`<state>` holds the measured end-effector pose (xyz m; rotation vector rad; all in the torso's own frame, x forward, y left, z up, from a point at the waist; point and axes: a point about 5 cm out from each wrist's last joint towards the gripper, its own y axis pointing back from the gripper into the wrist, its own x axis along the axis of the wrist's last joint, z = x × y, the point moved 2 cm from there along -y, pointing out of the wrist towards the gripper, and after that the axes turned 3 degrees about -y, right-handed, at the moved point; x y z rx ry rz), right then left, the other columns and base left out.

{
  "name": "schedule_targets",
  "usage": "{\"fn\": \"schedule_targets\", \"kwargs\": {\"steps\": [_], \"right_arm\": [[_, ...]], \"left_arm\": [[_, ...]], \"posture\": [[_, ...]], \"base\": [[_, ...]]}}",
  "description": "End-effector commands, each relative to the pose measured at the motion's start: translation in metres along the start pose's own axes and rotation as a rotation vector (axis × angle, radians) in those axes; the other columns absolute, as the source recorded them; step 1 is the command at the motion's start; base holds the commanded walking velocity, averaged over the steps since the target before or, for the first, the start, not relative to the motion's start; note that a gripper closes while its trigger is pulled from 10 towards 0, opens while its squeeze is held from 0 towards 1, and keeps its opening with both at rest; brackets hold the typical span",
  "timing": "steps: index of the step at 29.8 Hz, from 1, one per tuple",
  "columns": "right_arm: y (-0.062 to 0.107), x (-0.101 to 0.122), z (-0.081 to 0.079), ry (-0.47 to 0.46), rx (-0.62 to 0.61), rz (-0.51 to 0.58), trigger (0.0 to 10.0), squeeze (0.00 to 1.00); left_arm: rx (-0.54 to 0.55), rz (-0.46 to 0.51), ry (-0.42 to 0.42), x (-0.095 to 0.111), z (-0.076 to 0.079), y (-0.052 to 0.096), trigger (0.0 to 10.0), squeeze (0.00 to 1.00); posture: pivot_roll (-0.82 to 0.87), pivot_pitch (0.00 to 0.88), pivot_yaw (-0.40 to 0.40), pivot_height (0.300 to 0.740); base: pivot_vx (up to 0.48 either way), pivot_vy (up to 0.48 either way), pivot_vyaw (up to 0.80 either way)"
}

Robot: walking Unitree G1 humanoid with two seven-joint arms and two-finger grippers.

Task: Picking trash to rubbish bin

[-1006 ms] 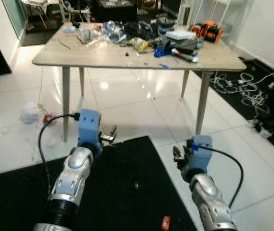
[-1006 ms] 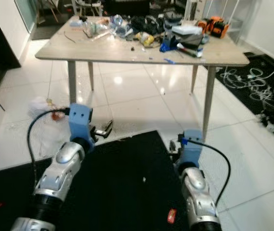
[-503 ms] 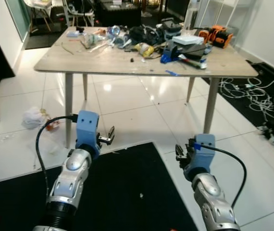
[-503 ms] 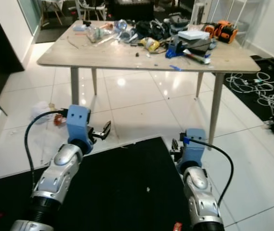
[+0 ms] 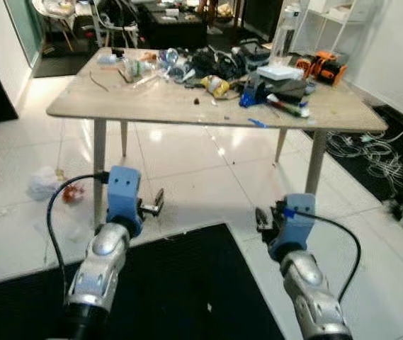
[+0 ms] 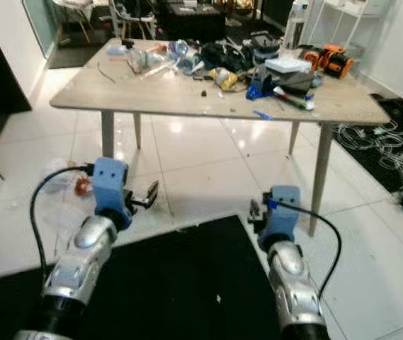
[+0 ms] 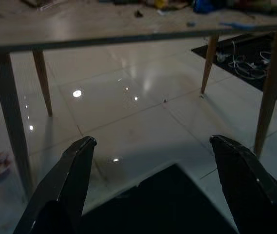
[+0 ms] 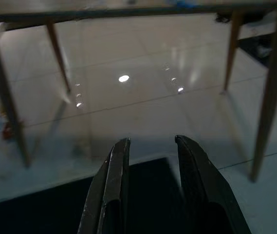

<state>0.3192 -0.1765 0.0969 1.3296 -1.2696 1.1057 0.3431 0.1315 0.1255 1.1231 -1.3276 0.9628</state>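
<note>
1. The landmark is the wooden table (image 5: 151, 106). Both arms are held forward at about the same height, short of its near edge and over the front of a black mat (image 5: 187, 283). I judge this a carrying or walking posture, since neither arm reaches toward anything.

2. The left gripper (image 7: 153, 156) has its two fingers spread wide with nothing between them; it points under the table at the bare white floor (image 7: 143, 112).

3. The right gripper (image 8: 150, 161) has its fingers close together with a narrow gap showing between them, and it holds nothing. It also points under the table.

4. The likely trash lies on the floor beside the table's near-left leg (image 5: 98, 170), on the outer side: one crumpled white wad (image 5: 42, 183) and one small red scrap (image 5: 70, 193) just next to it. It is well apart from both grippers, off to the left of the left arm.

5. No rubbish bin can be made out, so how far along the job is cannot be settled from here.

6. Counts: two grippers, both empty; four table legs; at least two mats; two pieces of floor trash that I can tell apart.

7. The tabletop carries a heap of clutter (image 5: 215, 64) at its far side, too jumbled to count, with one orange tool (image 5: 325, 67) near its far-right corner.

8. A tangle of white cables (image 5: 371, 145) lies on the floor to the table's right.
</note>
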Motion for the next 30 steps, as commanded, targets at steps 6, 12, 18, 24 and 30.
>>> {"fn": "schedule_targets", "kwargs": {"steps": [6,12,18,24,30], "right_arm": [[-0.002,0.014,0.006,-0.009,-0.042,0.079,10.0,0.00],[-0.003,0.016,0.005,-0.010,-0.044,0.090,10.0,0.00],[-0.002,0.013,0.003,-0.009,-0.040,0.087,10.0,0.00],[-0.002,0.012,0.004,-0.011,-0.045,0.085,10.0,0.00],[-0.002,0.012,0.004,-0.012,-0.046,0.084,10.0,0.00]], "left_arm": [[0.002,-0.010,-0.007,-0.002,-0.001,0.001,10.0,0.00],[-0.004,-0.006,-0.007,-0.001,-0.001,0.001,10.0,0.00],[-0.006,-0.007,-0.011,-0.001,-0.001,0.001,10.0,0.00],[-0.010,-0.007,-0.010,-0.002,-0.001,0.001,10.0,0.00],[-0.013,-0.008,-0.011,-0.002,0.000,0.001,10.0,0.00]], "posture": [[-0.10,0.044,-0.014,0.740],[-0.10,0.045,-0.013,0.740],[-0.10,0.046,-0.012,0.740],[-0.10,0.046,-0.011,0.740],[-0.10,0.048,-0.011,0.740]], "base": [[0.335,0.000,0.00],[0.338,0.000,0.00],[0.341,0.000,0.00],[0.341,0.000,0.00],[0.342,0.000,0.00]]}}
